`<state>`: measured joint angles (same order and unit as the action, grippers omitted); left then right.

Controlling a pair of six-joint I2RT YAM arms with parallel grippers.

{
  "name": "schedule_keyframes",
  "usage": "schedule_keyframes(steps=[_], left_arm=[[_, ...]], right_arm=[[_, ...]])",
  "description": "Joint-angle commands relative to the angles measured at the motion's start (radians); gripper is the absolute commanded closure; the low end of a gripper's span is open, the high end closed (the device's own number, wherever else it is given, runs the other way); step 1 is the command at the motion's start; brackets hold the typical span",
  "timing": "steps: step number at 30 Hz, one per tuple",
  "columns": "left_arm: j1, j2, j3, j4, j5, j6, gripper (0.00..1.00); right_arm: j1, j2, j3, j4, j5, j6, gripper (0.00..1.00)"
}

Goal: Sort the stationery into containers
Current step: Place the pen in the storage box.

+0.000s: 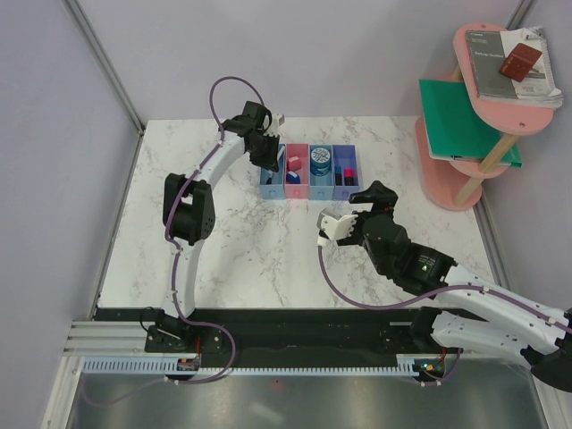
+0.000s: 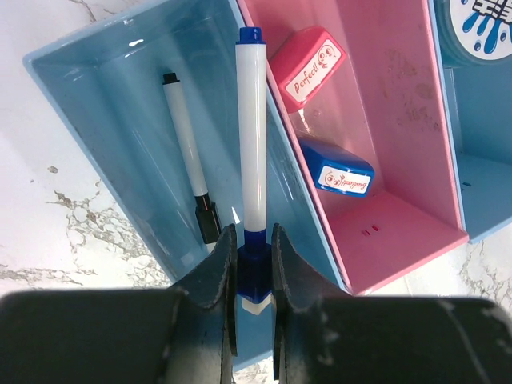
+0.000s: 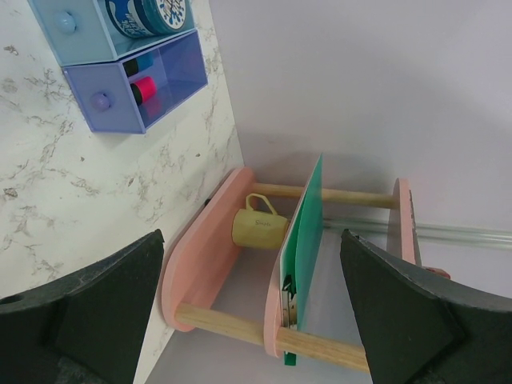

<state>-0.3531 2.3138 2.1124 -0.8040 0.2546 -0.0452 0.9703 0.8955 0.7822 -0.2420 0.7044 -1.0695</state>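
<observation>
Left tool [image 2: 252, 244]: pinching blue-capped white marker [image 2: 253, 136], over leftmost light blue bin [image 2: 104, 88], counter [image 1: 232, 255] 12 o'clock (thin black pen [image 2: 185, 140] inside). Right tool [image 3: 248, 256]: spread, empty, 5 o'clock of bin row [image 1: 309, 191].

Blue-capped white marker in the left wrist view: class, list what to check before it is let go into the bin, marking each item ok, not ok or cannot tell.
1. Grip: left gripper shut on the blue-capped white marker: ok.
2. Place: marker over the light blue bin, between its walls: ok.
3. Room beside the thin black pen: ok.
4. Marker's far tip touching the bin floor: cannot tell.
5. Other arm: right gripper open, empty, apart from the containers: ok.
</observation>
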Motion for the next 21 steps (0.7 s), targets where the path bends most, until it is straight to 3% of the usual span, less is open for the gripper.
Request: schedule_keyframes(steps=[1, 10, 21], left_arm=[[0.002, 0.006, 0.014, 0.026, -0.023, -0.018, 0.77], [0.002, 0.006, 0.011, 0.026, -0.022, -0.015, 0.55], [-0.006, 0.002, 0.064, 0.057, -0.002, -0.002, 0.55]], right_arm=[[-0.002, -0.02, 0.005, 0.012, 0.014, 0.017, 0.02], [-0.002, -0.017, 0.008, 0.013, 0.012, 0.016, 0.02], [-0.004, -0.01, 0.009, 0.012, 0.015, 0.011, 0.02]])
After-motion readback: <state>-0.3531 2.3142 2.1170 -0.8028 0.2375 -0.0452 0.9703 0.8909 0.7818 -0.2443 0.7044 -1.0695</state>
